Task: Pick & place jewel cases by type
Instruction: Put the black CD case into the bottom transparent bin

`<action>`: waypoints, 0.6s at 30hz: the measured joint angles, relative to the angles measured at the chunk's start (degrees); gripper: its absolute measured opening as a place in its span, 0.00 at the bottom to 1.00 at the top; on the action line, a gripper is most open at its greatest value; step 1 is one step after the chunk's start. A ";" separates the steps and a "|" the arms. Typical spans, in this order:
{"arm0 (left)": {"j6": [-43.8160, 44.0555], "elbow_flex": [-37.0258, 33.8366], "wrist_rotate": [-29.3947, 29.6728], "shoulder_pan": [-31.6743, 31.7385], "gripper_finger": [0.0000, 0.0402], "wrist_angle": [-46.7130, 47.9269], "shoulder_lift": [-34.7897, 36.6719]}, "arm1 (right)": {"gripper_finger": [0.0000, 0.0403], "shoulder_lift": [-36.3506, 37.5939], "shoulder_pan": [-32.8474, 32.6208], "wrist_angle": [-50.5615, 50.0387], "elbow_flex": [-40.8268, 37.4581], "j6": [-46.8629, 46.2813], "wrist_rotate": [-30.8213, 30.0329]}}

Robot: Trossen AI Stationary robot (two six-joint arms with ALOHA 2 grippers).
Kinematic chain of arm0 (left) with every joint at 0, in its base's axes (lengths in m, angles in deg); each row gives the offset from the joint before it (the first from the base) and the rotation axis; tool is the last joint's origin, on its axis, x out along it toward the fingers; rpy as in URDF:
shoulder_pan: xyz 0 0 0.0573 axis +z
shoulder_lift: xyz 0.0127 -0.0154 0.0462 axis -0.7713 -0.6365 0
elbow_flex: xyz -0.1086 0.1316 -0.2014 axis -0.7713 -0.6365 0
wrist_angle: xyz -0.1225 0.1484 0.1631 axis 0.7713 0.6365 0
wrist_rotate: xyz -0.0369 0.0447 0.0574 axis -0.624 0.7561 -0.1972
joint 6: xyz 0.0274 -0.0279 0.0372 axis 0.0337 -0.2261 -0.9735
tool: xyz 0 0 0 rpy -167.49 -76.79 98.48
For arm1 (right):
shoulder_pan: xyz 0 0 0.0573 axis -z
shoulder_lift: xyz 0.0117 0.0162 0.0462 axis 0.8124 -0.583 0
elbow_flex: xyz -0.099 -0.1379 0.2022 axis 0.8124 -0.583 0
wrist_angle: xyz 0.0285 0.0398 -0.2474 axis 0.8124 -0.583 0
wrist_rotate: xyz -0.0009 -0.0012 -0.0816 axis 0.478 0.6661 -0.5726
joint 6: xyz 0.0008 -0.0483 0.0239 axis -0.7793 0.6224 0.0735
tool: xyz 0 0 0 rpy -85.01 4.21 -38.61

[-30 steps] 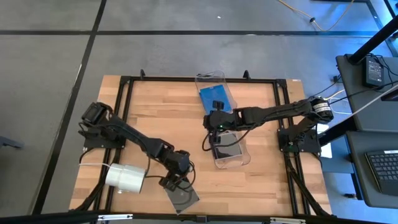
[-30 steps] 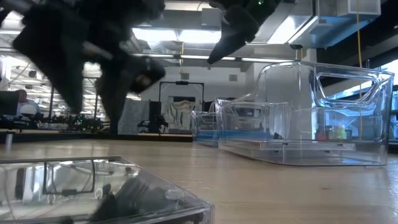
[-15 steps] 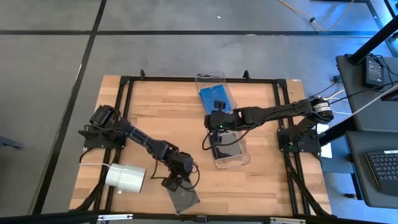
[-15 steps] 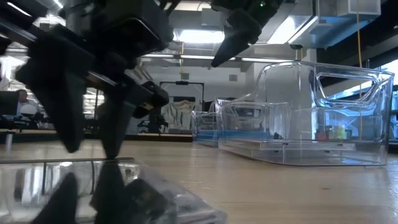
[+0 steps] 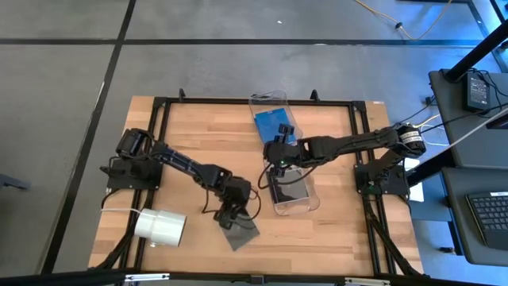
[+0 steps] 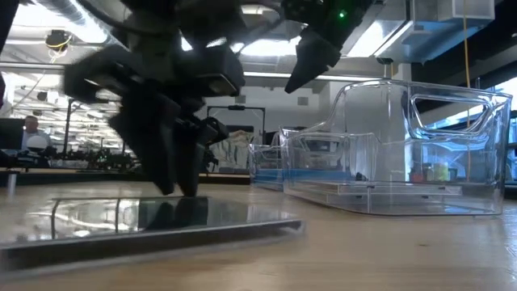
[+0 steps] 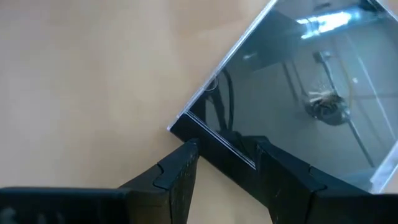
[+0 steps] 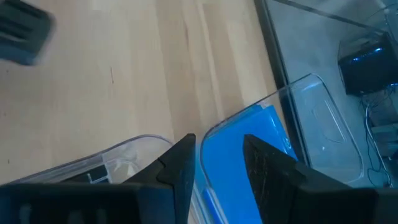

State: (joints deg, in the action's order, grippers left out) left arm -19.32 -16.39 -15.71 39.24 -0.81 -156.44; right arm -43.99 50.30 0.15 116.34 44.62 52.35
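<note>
A dark grey jewel case [image 5: 240, 232] lies on the wooden table near its near edge; it also shows in the left wrist view [image 7: 298, 81] and the low view [image 6: 161, 222]. My left gripper [image 5: 230, 213] stands over the case's far side with its fingers a little apart. My right gripper [image 5: 278, 152] hovers open between two clear bins and holds nothing. The far bin holds blue jewel cases [image 5: 274, 123]. The near bin [image 5: 305, 202] holds a dark case [image 5: 287, 189]. My left gripper [image 7: 225, 146] comes down from above onto the case's dark spine edge [image 7: 227, 155], close to one corner. One fingertip [image 7: 267, 155] rests on the case's top and the other [image 7: 186, 155] sits at the edge's outer side. The case lies flat on the table.
A white cylindrical roll [image 5: 160, 226] lies on its side left of the case, near the left arm. The two clear bins [image 6: 396, 145] stand in the table's middle-right. Bare wood shows between the case and the bins. A black frame runs round the table.
My left gripper came down onto the dark case, then moved toward the far edge and a little right. The case slid with it, away from the table's near edge, and turned slightly.
</note>
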 joint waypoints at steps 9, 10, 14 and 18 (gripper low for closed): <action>-1.60 -0.46 2.85 6.07 0.38 7.55 2.78 | 0.34 0.00 0.00 -0.20 0.00 -0.01 0.01; -2.09 -0.47 2.88 6.32 0.38 8.31 3.15 | 0.34 0.00 0.00 -0.20 0.00 -0.01 0.02; -2.37 -0.52 2.85 6.33 0.38 10.79 4.28 | 0.34 0.00 -0.10 0.29 0.00 -0.05 0.10; -2.23 -0.63 3.80 6.06 0.39 15.67 5.93 | 0.34 0.00 -0.26 4.00 0.00 0.49 2.26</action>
State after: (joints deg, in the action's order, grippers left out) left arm -21.55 -17.02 -11.91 45.30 14.86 -150.50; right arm -43.99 50.04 4.15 116.34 45.11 54.61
